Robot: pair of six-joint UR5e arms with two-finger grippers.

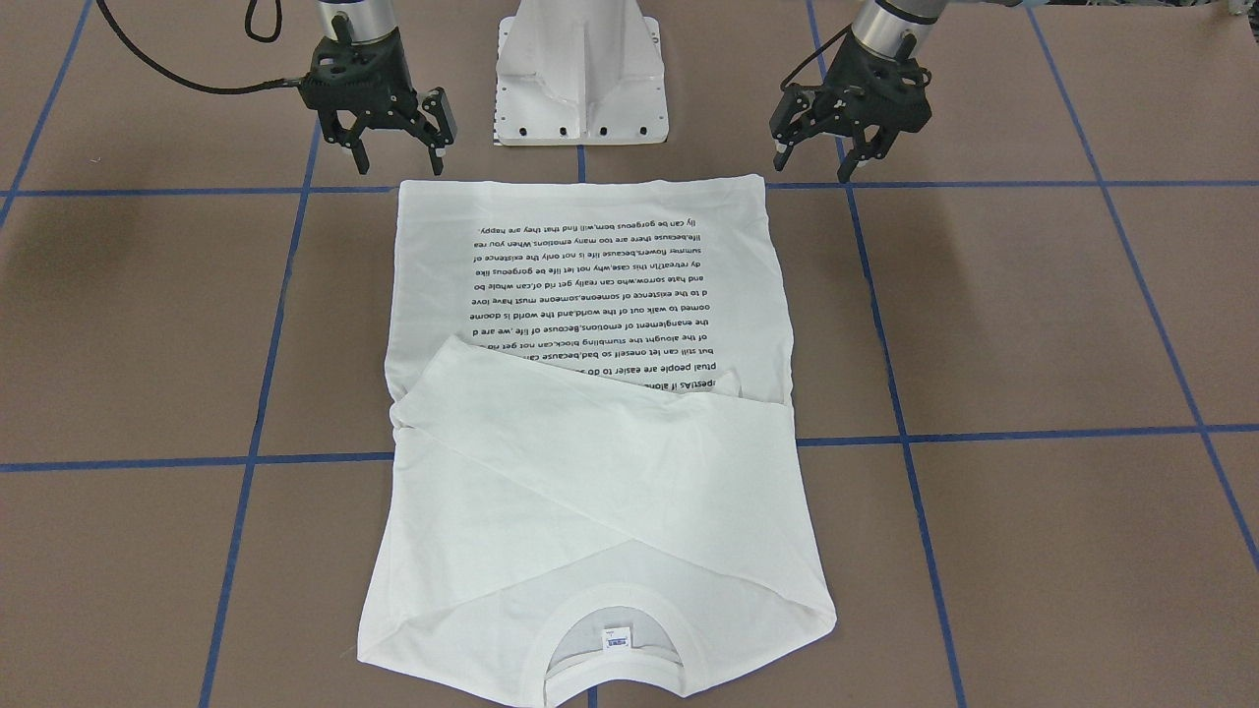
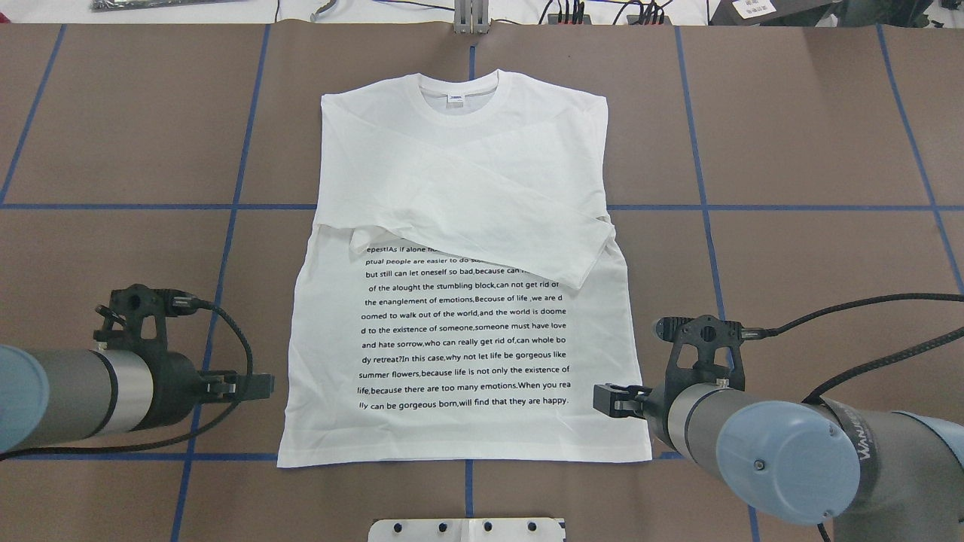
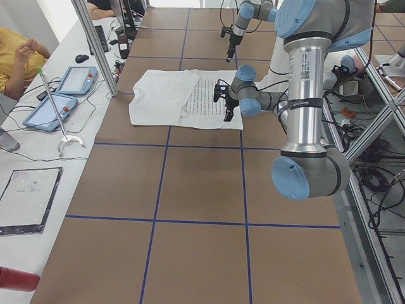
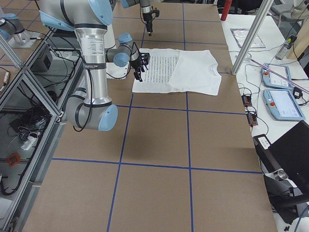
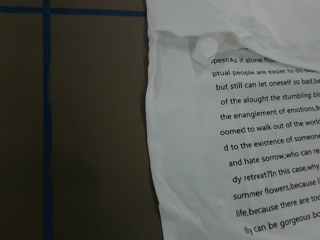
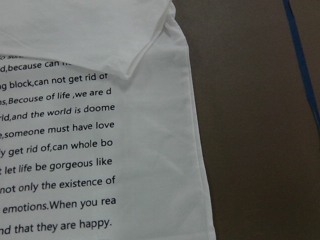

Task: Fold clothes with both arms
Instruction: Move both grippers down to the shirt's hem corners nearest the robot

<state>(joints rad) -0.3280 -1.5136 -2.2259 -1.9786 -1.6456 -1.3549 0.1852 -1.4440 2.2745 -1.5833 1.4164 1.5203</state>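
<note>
Overhead exterior view: white T-shirt (image 2: 467, 316) lies flat in ctr of frame on the brown table (image 2: 791, 135), collar at top, hem at btm. Fabric is thin matte cotton w/ soft creases; body roughly rectangular, flaring slightly toward hem. The collar (image 2: 459, 81) is a curved band w/ a small neck label (image 2: 456, 97) inside. Both long sleeves (image 2: 520, 226) are folded in across the chest as crossing diagonal bands. The upper one ends in a cuff at mid-right & covers the top lines of the black text block (image 2: 463, 342). Table surface is dull, paper-like, split into squares by blue tape lines (image 2: 151, 205).

Front-facing view shows the fingers more clearly than overhead. The left gripper (image 1: 821, 157), upper right of that frame, & the right gripper (image 1: 401, 152), upper left, each have black fingers spread apart, holding nothing. Each stands just outside a hem corner, not touching cloth. Overhead gives their backs, cables & fingers from above. A white metal base block (image 1: 580, 88) sits top ctr, between them. Text reads upside down here.

Left wrist view: shirt's side edge, faintly rippled, w/ a small cuff tip (image 5: 205, 47) poking from under the folded sleeve. Right wrist view: opposite edge, cuff corner (image 6: 140, 55) lying over the print.

Exterior left view adds a white bench (image 3: 38, 152) w/ tablets (image 3: 76, 79) at frame's left.
</note>
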